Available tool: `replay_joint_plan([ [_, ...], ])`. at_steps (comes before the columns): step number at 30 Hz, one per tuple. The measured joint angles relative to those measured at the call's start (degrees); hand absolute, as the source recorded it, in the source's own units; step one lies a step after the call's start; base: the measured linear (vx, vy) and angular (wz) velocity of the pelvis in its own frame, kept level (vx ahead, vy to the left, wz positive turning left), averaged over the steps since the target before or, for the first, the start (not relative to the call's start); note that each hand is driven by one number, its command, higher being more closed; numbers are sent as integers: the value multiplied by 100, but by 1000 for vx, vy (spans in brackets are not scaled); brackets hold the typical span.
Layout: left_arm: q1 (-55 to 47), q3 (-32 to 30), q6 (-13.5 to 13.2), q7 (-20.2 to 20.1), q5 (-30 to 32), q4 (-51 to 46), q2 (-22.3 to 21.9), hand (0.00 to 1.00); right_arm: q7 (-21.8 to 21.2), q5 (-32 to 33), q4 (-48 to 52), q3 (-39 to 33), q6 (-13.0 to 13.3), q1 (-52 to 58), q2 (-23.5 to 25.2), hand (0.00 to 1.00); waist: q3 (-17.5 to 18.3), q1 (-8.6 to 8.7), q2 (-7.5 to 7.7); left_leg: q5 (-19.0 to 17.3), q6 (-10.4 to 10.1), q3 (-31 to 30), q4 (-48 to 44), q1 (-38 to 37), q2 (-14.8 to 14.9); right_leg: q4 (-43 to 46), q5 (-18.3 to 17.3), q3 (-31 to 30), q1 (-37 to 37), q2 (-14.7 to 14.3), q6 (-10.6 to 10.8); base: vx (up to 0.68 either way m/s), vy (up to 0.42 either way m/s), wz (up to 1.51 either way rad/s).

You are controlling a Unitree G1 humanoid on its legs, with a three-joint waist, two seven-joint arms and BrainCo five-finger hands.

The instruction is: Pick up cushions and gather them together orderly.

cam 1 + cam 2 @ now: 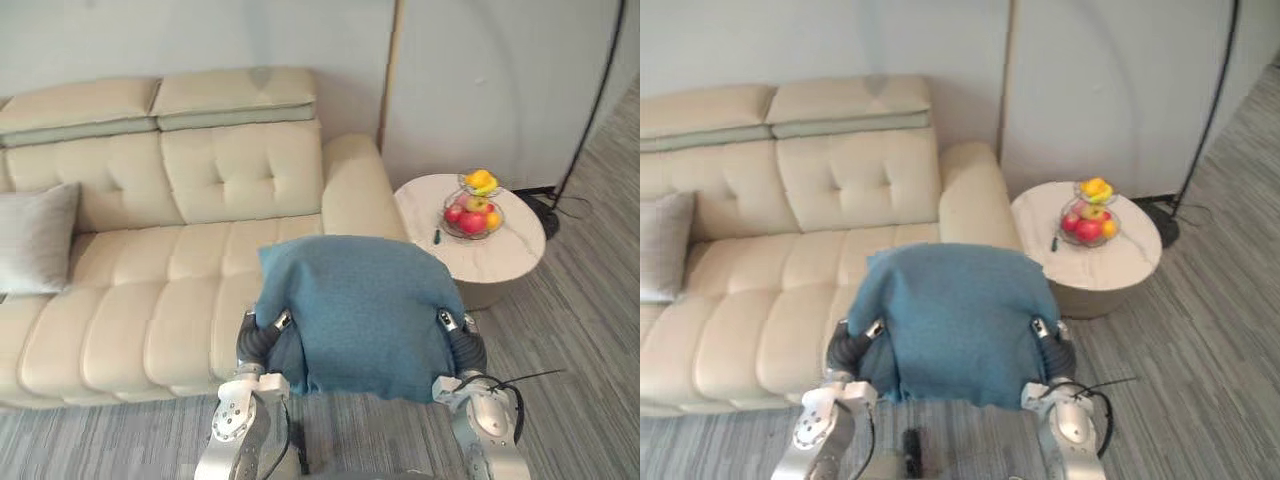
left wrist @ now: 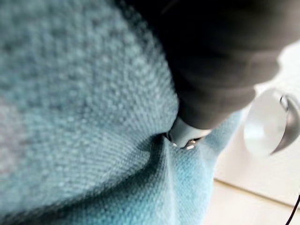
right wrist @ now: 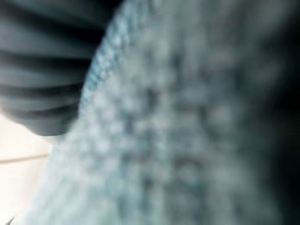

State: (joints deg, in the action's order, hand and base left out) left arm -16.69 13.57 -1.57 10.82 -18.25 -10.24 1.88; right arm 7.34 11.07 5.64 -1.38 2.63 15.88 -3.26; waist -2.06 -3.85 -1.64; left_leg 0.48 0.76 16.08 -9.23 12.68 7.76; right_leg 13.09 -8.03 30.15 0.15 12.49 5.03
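Left hand [image 1: 274, 321] against blue cushion [image 1: 355, 305]

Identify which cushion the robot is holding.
The blue cushion, held between the left hand and right hand in front of the sofa. The grey cushion leans on the sofa's backrest at its left end.

Eyes overlook sofa [image 1: 150, 300]; wrist cameras sit tight against cushion [image 2: 84, 103]

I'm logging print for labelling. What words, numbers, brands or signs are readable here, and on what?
None readable: no print shows on the blue cushion, grey cushion, sofa, side table or fruit bowl.
The small dark item on the table is too small to tell.
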Motion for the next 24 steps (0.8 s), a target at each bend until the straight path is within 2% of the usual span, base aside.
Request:
replay_joint_plan([
  [1, 124, 58, -3, 0, 0, 57, 20, 100, 6, 0, 21, -86, 14, -28, 29, 100, 147, 48, 28, 20, 24, 339, 376, -12, -72, -250, 137, 213, 25, 67, 97, 116, 113, 107],
  [2, 350, 137, -12, 0, 0, 184, 20, 100, 56, 1, 4, -205, 45, -111, 19, 100, 114, 96, 44, 88, -68, 637, 567, -80, -79, -430, 240, 357, 108, 103, 123, 92, 103, 107],
  [3, 519, 197, -27, 0, 0, 320, 20, 100, 78, 0, -60, -303, 65, -197, -1, 100, 120, 112, 30, 379, -88, 711, 737, -85, -98, -482, 265, 379, 109, 105, 170, 60, 129, 76],
  [4, 666, 216, -31, 1, 0, 526, 45, 100, 117, -5, -295, -349, 79, -416, -22, 100, 120, 88, 41, 626, -11, 687, 945, -142, -210, -502, 280, 376, 117, 154, 192, 25, 128, 39],
  [6, 743, 232, -29, 1, 1, 700, 165, 100, 163, -136, -465, -344, 77, -574, 20, 100, 60, 68, 121, 654, 41, 688, 1141, -298, -429, -532, 325, 353, 230, 300, 266, 55, 165, 21],
  [8, 724, 269, -27, 1, 2, 786, 238, 100, 174, -216, -529, -335, 77, -575, 59, 100, 32, 62, 158, 470, 189, 679, 1008, -289, -638, -207, 317, 342, 173, 590, 252, 92, 185, 19],
  [9, 722, 278, -27, 1, 2, 824, 250, 100, 175, -216, -609, -329, 78, -590, 47, 100, 12, 63, 161, 407, 229, 682, 973, -297, -698, 72, 295, 263, 71, 725, 212, 91, 197, 10],
  [10, 728, 278, -27, 1, 2, 869, 267, 100, 179, -216, -735, -307, 77, -624, 31, 100, -31, 64, 174, 345, 272, 695, 942, -325, -768, 521, 283, 102, -118, 906, 86, 91, 202, 0],
  [11, 727, 278, -26, 1, 2, 887, 340, 100, 182, -216, -916, -268, 76, -691, 42, 100, -175, 66, 178, 247, 345, 713, 882, -438, -798, 1196, 369, -245, -384, 1063, -270, 98, 228, -8],
  [12, 697, 265, -21, 6, 6, 884, 470, 100, 182, -223, -1038, -203, 60, -712, 85, 100, -347, 97, 180, 151, 385, 696, 916, -627, -763, 2000, 351, -1050, -838, 946, -296, 68, 161, -6],
  [13, 693, 264, -19, 11, 8, 884, 504, 100, 181, -223, -1040, -186, 55, -708, 96, 100, -387, 114, 180, 138, 387, 673, 925, -665, -735, 2178, 242, -1270, -954, 808, -170, 52, 110, 1],
  [14, 683, 264, -17, 11, 12, 884, 566, 100, 177, -221, -1049, -151, 54, -707, 109, 100, -415, 135, 182, 131, 384, 630, 1000, -705, -712, 2321, 15, -1594, -1167, 474, 59, 53, 66, 17],
  [15, 676, 264, -18, 10, 12, 881, 625, 100, 169, -220, -1051, -126, 55, -723, 95, 100, -411, 164, 189, 133, 380, 555, 1104, -707, -733, 2167, -112, -1722, -1303, 178, 171, 68, 56, 28],
  [17, 660, 272, -2, 9, 14, 877, 646, 100, 156, -219, -1050, -117, 56, -768, 64, 100, -420, 211, 248, 147, 361, 500, 1209, -717, -821, 1723, -236, -1717, -1557, -247, 136, 97, 32, 23],
  [19, 646, 273, 95, 9, 18, 851, 636, 100, 155, -216, -1047, -102, 54, -732, 77, 100, -429, 209, 270, 124, 387, 474, 1211, -875, -957, 1378, -235, -1901, -1618, -503, 135, 179, -16, 19],
  [20, 633, 271, 141, 9, 20, 803, 637, 100, 156, -211, -1040, -86, 54, -684, 75, 100, -417, 231, 249, 73, 384, 351, 1191, -930, -1011, 1158, -223, -2200, -1616, -689, 123, 175, -43, 47],
  [21, 596, 272, 157, 9, 20, 694, 638, 100, 156, -203, -995, -77, 54, -638, 74, 100, -403, 303, 258, 56, 386, 243, 1191, -934, -1063, 1008, -159, -2356, -1588, -767, 11, 184, -74, 84],
  [22, 498, 278, 162, 7, 22, 424, 636, 100, 157, -202, -777, -76, 55, -498, 82, 100, -387, 389, 337, 39, 395, 57, 1192, -924, -1219, 766, -72, -2422, -1588, -723, -303, 252, -107, 88],
  [23, 430, 293, 167, 4, 24, 291, 571, 100, 158, -198, -598, -76, 56, -383, 52, 100, -381, 375, 360, 6, 385, -17, 1175, -956, -1289, 713, 8, -2407, -1590, -672, -432, 267, -104, 70],
  [24, 393, 302, 167, 4, 25, 264, 528, 100, 157, -199, -553, -72, 54, -353, 41, 100, -351, 363, 319, -62, 309, -33, 1138, -946, -1253, 658, 14, -2334, -1517, -673, -426, 204, -71, 43],
])
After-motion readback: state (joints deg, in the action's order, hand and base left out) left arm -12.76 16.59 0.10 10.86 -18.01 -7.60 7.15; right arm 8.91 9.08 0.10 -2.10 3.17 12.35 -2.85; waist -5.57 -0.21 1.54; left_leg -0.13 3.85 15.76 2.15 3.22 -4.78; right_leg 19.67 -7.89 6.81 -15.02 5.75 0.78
